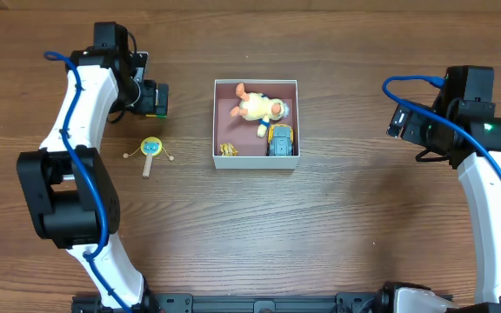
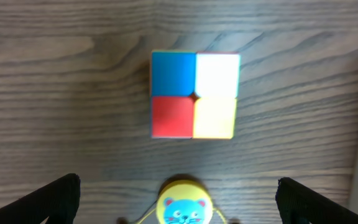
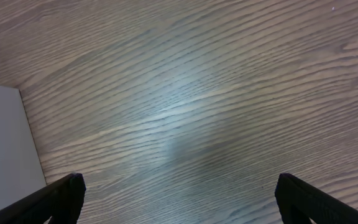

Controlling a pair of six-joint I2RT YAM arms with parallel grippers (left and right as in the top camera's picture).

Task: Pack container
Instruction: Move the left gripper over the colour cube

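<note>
The container is a square white-walled box with a pink inside, at the table's middle back. It holds a plush doll, a toy car and a small yellow-brown toy. A colourful cube lies on the table left of the box, and it also shows in the overhead view. A yellow cat-face drum toy lies nearer the front. My left gripper is open above the cube and the drum toy. My right gripper is open and empty over bare wood, right of the box.
The container's white wall shows at the left edge of the right wrist view. The left arm reaches along the table's left side, and the right arm stands at the right side.
</note>
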